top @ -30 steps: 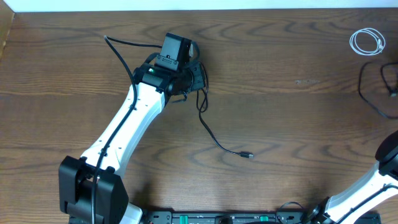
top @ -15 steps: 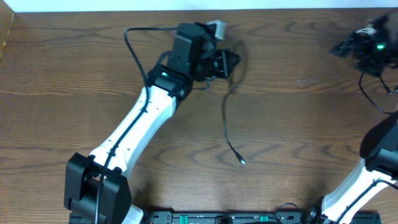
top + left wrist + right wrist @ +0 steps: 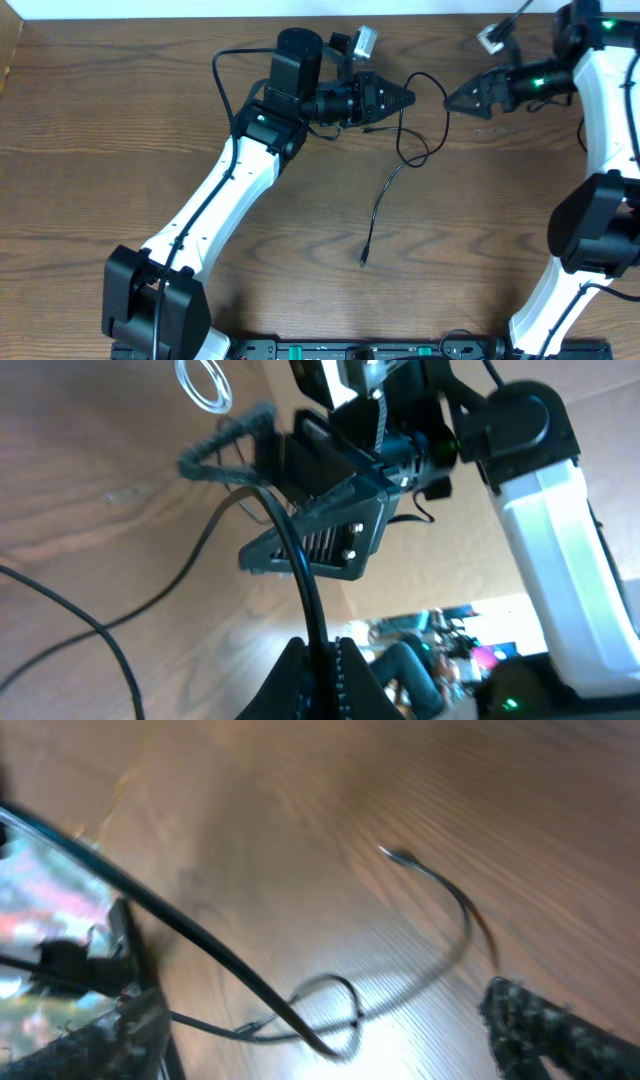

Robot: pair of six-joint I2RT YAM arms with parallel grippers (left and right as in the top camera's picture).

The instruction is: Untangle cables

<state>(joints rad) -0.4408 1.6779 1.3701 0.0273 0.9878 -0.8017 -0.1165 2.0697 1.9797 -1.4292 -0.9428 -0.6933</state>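
**Clamping black cable (image 3: 376,210) in left gripper (image 3: 408,98), right gripper (image 3: 450,100) wide**

Leaves the closed left jaws near the table's (image 3: 100,120) far edge. Curls into one loose loop across the gap between both grippers, then trails toward the near side. Ends in a small plug (image 3: 363,262), resting on bare wood as far as overhead shows, well apart from both arms.

From left wrist view: pinched tight between the two fingers (image 3: 350,675), rising straight out of them toward the right gripper. Faces that gripper nose to nose overhead, tips near but not touching.

From right wrist view: spread wide, fingers (image 3: 545,1025) at opposite edges of frame, holding nothing. Shows the black cable's loop and plug end against the table beyond the open gap, blurred. Cannot tell whether the cable touches either right finger.

Also spotted from left wrist view: white cable (image 3: 190,390), coiled in a small ring, flat on the table beyond the right gripper, apart from the black one.
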